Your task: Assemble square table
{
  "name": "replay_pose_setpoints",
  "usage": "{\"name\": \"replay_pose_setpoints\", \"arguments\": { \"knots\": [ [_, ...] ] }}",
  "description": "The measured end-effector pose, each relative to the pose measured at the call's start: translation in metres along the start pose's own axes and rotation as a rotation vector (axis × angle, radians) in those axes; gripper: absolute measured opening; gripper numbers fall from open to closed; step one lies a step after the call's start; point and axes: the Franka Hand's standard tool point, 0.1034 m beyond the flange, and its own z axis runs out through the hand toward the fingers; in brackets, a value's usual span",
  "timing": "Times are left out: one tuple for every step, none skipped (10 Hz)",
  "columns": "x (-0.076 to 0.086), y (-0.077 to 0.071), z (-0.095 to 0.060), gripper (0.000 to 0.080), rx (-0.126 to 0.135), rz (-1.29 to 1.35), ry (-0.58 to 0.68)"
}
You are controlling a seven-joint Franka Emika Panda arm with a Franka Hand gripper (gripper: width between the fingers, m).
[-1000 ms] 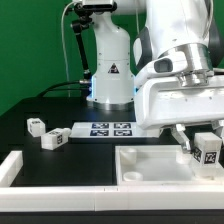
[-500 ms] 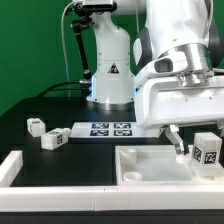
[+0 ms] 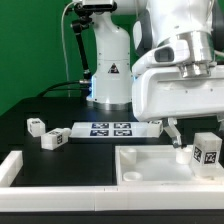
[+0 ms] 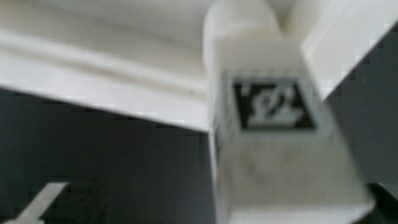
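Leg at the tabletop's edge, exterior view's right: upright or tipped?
Upright: the leg stands vertical at the tabletop edge, tag facing the camera. Socketed or not: cannot tell.

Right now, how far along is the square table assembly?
Done: the tabletop slab lies hollow side up; no leg clearly fitted. In hand: nothing; one leg stands upright on the slab at the exterior view's right, beside the gripper; whether it is seated cannot be told. Left: two loose legs lie at that view's left; a fourth lies behind the slab.
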Motion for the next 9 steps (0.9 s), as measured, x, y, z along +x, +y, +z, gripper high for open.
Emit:
{"name": "replay_pose_setpoints", "arguments": {
  "knots": [
    [-0.0005,0.0006,0.0032,0.0648,0.004,0.002,-0.023],
    [-0.0055,-0.0021,0.0060,0.0648,0.024,0.005,-0.132],
    [-0.0011,-0.0017,0.0061,0.0648,0.034,0.008,-0.190],
    [-0.0052,-0.0041,0.0071,0.0648,0.051,0.016,-0.291],
    [-0.0048,-0.0037,0.0074,0.0648,0.064,0.019,-0.370],
    [-0.0022,-0.0024,0.0084,0.0648,0.071,0.021,-0.410],
    [-0.0094,-0.0038,0.0054,0.0648,0.091,0.025,-0.531],
    [-0.0055,-0.0041,0.0061,0.0648,0.089,0.059,-0.564],
    [-0.0039,-0.0037,0.0077,0.0648,0.086,0.060,-0.551]
  ]
}}
